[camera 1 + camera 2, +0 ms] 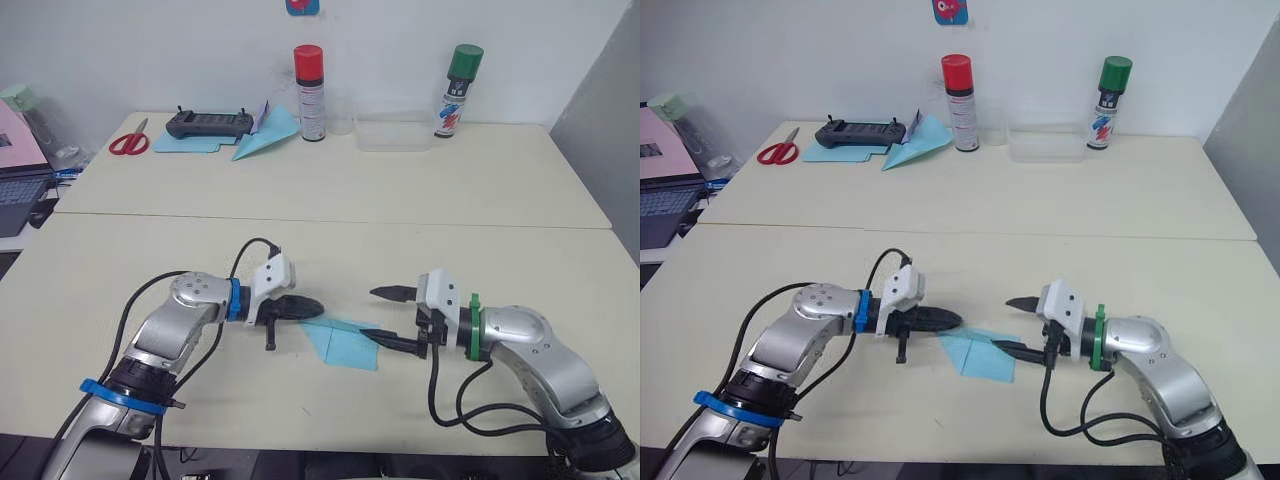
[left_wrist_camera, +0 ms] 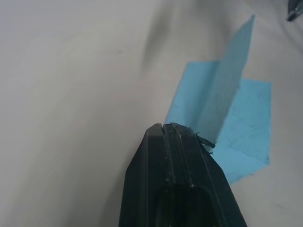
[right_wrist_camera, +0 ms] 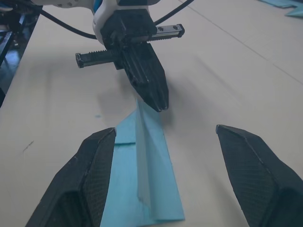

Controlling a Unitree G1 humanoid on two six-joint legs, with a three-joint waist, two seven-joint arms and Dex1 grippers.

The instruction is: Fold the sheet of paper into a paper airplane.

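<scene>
The sheet of paper is light blue and lies on the table's near middle, between my two grippers. One creased flap stands up along it. My left gripper is shut, and its tip touches the sheet's left corner where the flap begins; I see no paper between its fingers. My right gripper is open at the sheet's right side. Its lower finger hovers above the table by the paper's right edge and its upper finger hangs clear above. In the right wrist view the sheet lies between the spread fingers, with the left gripper at its far end.
At the back of the far table stand a red-capped spray can, a green-capped spray can and a clear container. A paper dart, a black controller and red scissors lie back left. A laptop is at the left edge.
</scene>
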